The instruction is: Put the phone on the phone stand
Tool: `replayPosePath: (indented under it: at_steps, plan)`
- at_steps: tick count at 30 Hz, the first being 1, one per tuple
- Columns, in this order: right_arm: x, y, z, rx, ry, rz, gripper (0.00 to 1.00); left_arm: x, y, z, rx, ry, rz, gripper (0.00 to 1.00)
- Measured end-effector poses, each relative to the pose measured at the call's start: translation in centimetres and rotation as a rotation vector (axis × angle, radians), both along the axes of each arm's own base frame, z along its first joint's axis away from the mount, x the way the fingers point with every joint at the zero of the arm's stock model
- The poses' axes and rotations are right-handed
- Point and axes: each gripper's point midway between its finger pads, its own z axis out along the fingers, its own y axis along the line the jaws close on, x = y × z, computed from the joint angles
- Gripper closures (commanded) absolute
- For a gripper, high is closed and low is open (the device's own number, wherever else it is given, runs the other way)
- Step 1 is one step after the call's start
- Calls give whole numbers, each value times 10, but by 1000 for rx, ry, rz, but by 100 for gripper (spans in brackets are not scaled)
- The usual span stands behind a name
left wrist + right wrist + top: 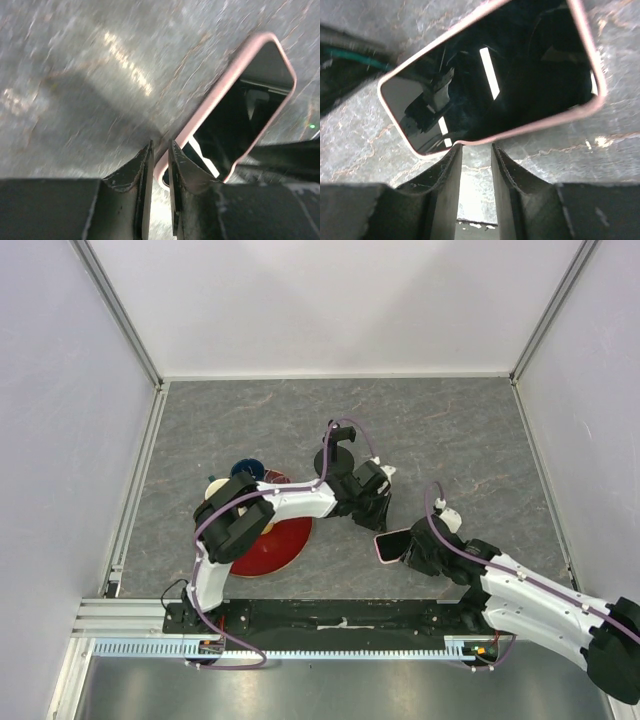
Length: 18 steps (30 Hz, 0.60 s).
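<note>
Our left gripper (160, 150) has its jaws drawn in to a narrow slit, and a pink corner of the phone (235, 100) is right at the tips but not held. The phone runs out from there to the right, glossy black screen up and reflecting the arms. It sits on the grey marbled worktop (470, 440), close to the near edge and a little right of the middle.

Our right gripper (476, 150) meets the phone from the opposite side. Its jaws stand partly apart with bare worktop showing between them. The phone's long pink rim lies right at the fingertips but is not clamped.

Just beyond the left wrist, toward the far edge, stands a black upright piece with a round foot. As far as we can tell it is the phone stand (328, 460), and a purple cable (345, 425) loops over it. The left wrist sits between it and the phone.

Toward the left edge, a red round tray (285, 545) lies partly under the left forearm. A blue object (245, 468) and a cream disc (213, 485) are just behind the tray, both half hidden by the arm.
</note>
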Motion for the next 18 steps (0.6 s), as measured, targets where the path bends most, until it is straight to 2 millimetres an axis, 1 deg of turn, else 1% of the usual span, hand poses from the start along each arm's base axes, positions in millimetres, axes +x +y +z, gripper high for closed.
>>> replayPosePath:
  at_steps: [4,6,7,8,10,11,13,14,16,17,18]
  plan:
    - [13,-13,0,-61,-26,-36,55,-10,25,-1,38,-6,21,76]
    - [21,-20,1,-76,-45,-60,48,-16,36,-1,57,2,23,75]
    - [25,-22,3,-80,-57,-68,43,-20,40,-1,65,6,21,75]
    - [27,-23,4,-82,-67,-70,31,-24,43,0,73,9,20,75]
    - [31,-21,10,-77,-92,-51,11,-30,51,1,88,17,22,72]
    - [32,-20,13,-76,-102,-42,2,-33,54,4,92,19,22,70]
    - [36,-14,22,-70,-123,8,2,-36,59,13,85,12,31,66]
    - [37,-11,25,-71,-130,33,2,-36,63,20,80,1,38,61]
    - [41,-4,32,-76,-135,83,2,-37,71,42,42,-40,56,54]
    - [45,-1,36,-85,-133,101,2,-36,76,53,25,-62,66,46]
    - [48,2,38,-91,-131,110,2,-37,82,69,-5,-93,79,42]
